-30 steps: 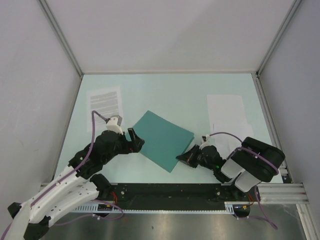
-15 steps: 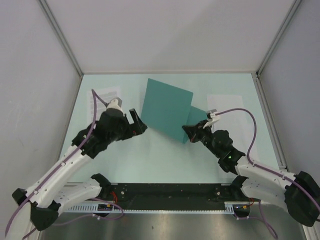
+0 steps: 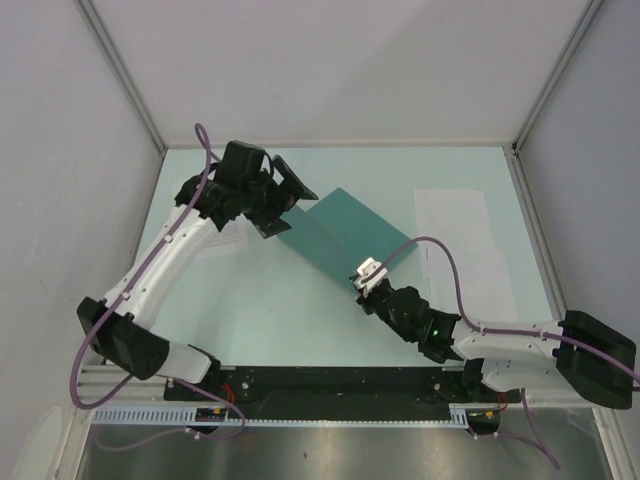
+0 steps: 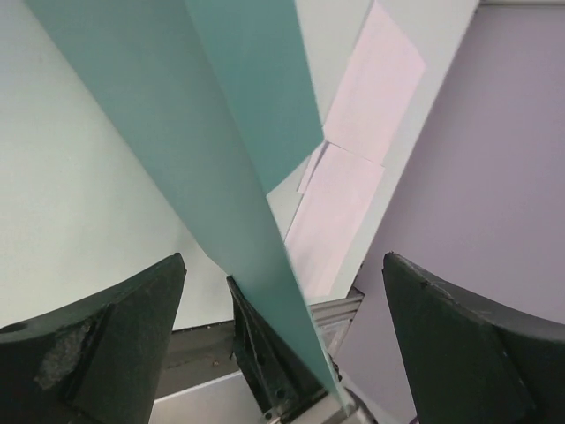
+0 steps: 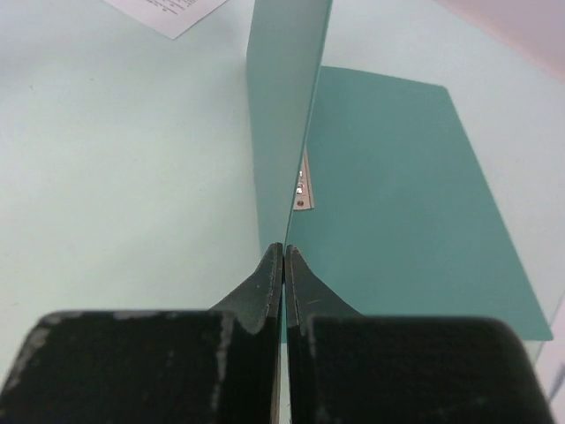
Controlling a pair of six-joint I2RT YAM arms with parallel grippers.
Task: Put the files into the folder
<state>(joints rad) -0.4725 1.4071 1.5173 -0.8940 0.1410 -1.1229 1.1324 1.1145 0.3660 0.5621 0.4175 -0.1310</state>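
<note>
Right pincer [image 5: 283,252] pinched on folder [image 3: 350,235] cover edge, cover upright; folder mid-table, long axis 10-to-4 o'clock. Left pincer [image 4: 282,262] gaping, straddling cover, gripping nothing. Blank sheet [image 3: 455,220] at 3 o'clock, nearer right arm; printed sheet [image 5: 168,13] at 9, beneath left arm.

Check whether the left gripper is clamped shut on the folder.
No: the left wrist view shows the left gripper with its fingers spread wide and the folder cover's edge running between them.
</note>
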